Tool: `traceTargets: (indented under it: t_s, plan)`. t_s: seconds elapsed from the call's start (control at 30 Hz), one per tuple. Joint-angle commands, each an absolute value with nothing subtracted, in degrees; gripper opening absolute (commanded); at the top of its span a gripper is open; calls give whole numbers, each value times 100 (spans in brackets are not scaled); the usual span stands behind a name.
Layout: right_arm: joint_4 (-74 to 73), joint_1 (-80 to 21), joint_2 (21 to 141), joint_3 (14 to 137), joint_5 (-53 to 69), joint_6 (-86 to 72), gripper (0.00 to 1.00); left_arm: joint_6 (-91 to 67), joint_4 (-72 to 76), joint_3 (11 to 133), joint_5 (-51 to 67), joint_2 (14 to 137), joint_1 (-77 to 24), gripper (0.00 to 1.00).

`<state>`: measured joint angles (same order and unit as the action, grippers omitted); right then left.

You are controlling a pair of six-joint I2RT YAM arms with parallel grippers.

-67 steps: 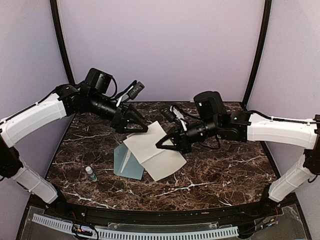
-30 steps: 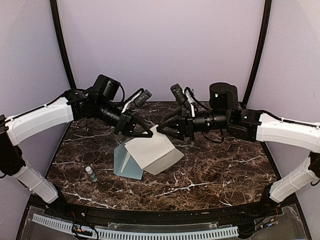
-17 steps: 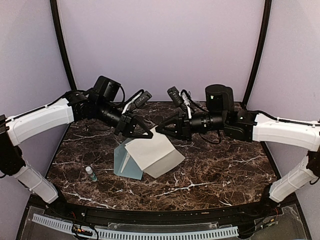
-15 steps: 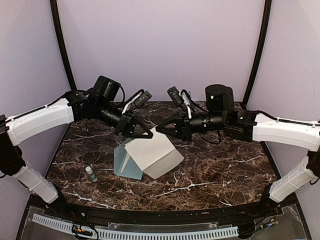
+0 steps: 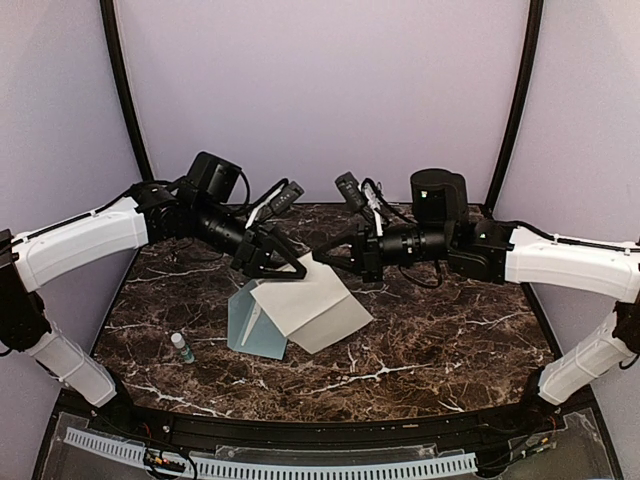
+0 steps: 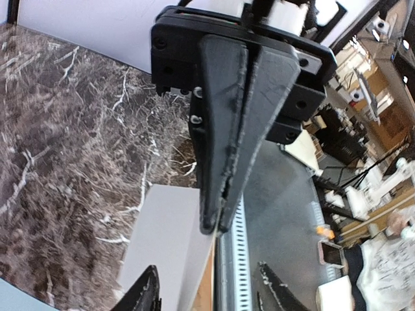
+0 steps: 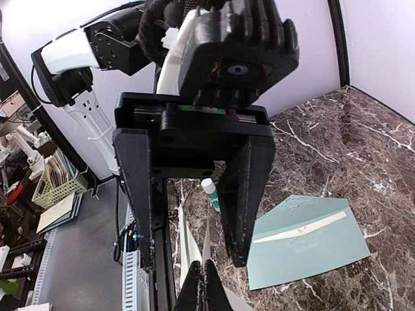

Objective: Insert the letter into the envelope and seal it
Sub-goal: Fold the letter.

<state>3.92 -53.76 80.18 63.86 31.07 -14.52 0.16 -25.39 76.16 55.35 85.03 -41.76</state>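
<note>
The cream letter [image 5: 312,308] is folded and hangs tilted over the marble table [image 5: 450,340], its lower part resting near the teal envelope [image 5: 252,325]. My right gripper [image 5: 322,257] is shut on the letter's upper edge; the left wrist view shows its closed fingers [image 6: 224,129] pinching the sheet [image 6: 162,246]. My left gripper [image 5: 290,270] stands open just beside that edge, its fingertips [image 6: 146,295] spread to either side of the paper. In the right wrist view the envelope [image 7: 305,240] lies flat with its flap open, its pale glue strip showing.
A small glue stick [image 5: 182,347] lies on the table at the front left, also seen past the left gripper's open fingers as a white-capped glue stick [image 7: 209,191]. A white perforated rail [image 5: 270,465] runs along the near edge.
My left gripper has partly closed beside the letter. My right gripper is still shut on the letter's upper edge. The sheet has barely moved.
</note>
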Motion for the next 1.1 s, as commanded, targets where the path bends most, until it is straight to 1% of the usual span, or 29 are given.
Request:
traceTargets:
  t_s: [0.0, 0.03, 0.07, 0.1, 0.17, 0.2, 0.23, 0.27, 0.3, 0.37, 0.4, 0.5, 0.6, 0.63, 0.77, 0.83, 0.9, 0.97, 1.0, 1.03, 1.07]
  plan:
    - [420, -5289, 8016, 6544, 2794, -1704, 0, 132, -2543, 7524, 5334, 8272, -4209, 42]
    - [380, -5260, 8022, 6552, 2759, -1751, 0, 149, -2541, 7519, 5317, 8264, -4218, 32]
    - [345, -5244, 8030, 6556, 2738, -1782, 0, 154, -2536, 7517, 5289, 8259, -4230, 26]
    - [323, -5231, 8031, 6552, 2742, -1806, 5, 146, -2517, 7509, 5272, 8250, -4229, 13]
    - [340, -5221, 8006, 6485, 2897, -1790, 26, 100, -2435, 7483, 5178, 8209, -4230, 1]
    - [416, -5221, 7987, 6417, 3027, -1777, 36, 67, -2373, 7464, 5173, 8152, -4229, 0]
    - [483, -5208, 7961, 6348, 3218, -1777, 44, 37, -2226, 7410, 5174, 8123, -4228, 0]
    - [503, -5208, 7954, 6263, 3365, -1773, 48, -52, -2146, 7365, 5180, 8056, -4219, 0]
    - [509, -5204, 7943, 6200, 3479, -1770, 51, -158, -2013, 7352, 5224, 8027, -4203, 0]
    - [498, -5198, 7945, 6090, 3702, -1767, 52, -274, -1878, 7345, 5372, 7987, -4165, 0]
    - [481, -5195, 7935, 6049, 3818, -1767, 51, -341, -1816, 7347, 5441, 7982, -4148, 0]
    - [451, -5194, 7886, 5918, 4064, -1767, 44, -410, -1778, 7348, 5609, 7987, -4053, 0]
    - [393, -5193, 7778, 5822, 4037, -1758, 33, -430, -1788, 7348, 5648, 7994, -3982, 0]
    - [383, -5194, 7734, 5792, 4016, -1750, 31, -430, -1791, 7348, 5655, 7991, -3951, 0]
    - [370, -5190, 7586, 5698, 3942, -1732, 28, -459, -1783, 7339, 5702, 7981, -3860, 0]
    - [348, -5186, 7519, 5670, 3921, -1715, 23, -472, -1776, 7336, 5753, 7991, -3820, 0]
    - [334, -5186, 7469, 5648, 3927, -1705, 18, -506, -1752, 7324, 5806, 7989, -3784, 0]
    - [334, -5186, 7438, 5634, 3931, -1712, 11, -557, -1710, 7297, 5849, 7989, -3756, 1]
    - [340, -5186, 7424, 5634, 3928, -1720, 6, -561, -1700, 7296, 5835, 7989, -3754, 6]
    - [342, -5181, 7414, 5642, 3897, -1736, 0, -553, -1711, 7295, 5800, 7983, -3758, 23]
    - [347, -5185, 7402, 5645, 3848, -1756, 0, -514, -1746, 7295, 5667, 7968, -3759, 32]
